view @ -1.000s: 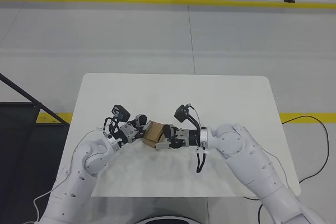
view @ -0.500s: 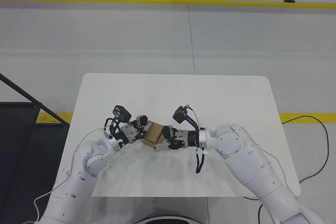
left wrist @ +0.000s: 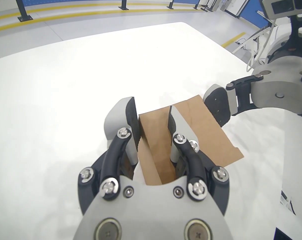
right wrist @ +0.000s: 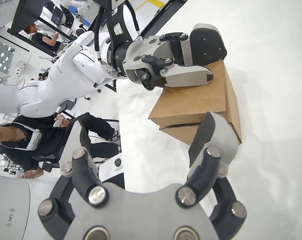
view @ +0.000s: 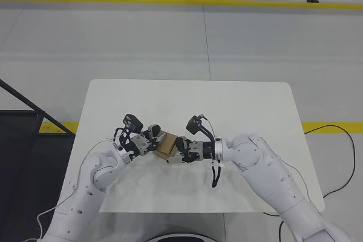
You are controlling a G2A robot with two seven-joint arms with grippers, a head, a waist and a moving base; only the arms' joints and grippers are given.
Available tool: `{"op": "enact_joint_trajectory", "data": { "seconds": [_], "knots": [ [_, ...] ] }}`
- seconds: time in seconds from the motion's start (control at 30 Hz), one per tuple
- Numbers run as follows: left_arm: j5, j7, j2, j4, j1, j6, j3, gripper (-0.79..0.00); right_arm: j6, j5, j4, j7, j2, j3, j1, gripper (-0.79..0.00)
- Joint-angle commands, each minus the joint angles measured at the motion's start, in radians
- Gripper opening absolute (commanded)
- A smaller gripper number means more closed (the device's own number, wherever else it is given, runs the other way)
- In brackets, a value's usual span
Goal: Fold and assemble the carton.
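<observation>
The left gripper (left wrist: 151, 109) has its fingers (left wrist: 131, 121) closed on a folded brown panel of the carton (left wrist: 206, 133). The carton's wider panel spreads beside them over the white counter (left wrist: 78, 76). At the carton's far corner, the right gripper (left wrist: 219, 106) sets one black finger pad against the cardboard.

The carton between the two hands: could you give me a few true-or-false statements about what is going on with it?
The left hand pinches a panel of the carton between its fingers. True.
The right hand is clamped shut. False: its fingers are spread wide apart.
The carton is plain brown cardboard. True.
The carton lies at a corner of the table. False: it is well in from the table's edges, between the two hands.
</observation>
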Motion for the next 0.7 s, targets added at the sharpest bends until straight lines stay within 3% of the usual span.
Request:
{"op": "enact_joint_trajectory", "data": {
  "seconds": [0.0,0.67],
  "knots": [
    [0.000,0.006,0.000,-0.002,0.000,0.002,0.000,-0.434,-0.002,-0.001,0.000,-0.001,0.000,0.000,0.000,0.000],
    [0.013,-0.002,0.009,-0.043,0.013,0.031,-0.008,-0.422,-0.004,-0.002,-0.001,-0.001,0.001,0.003,-0.002,0.000]
  ]
}}
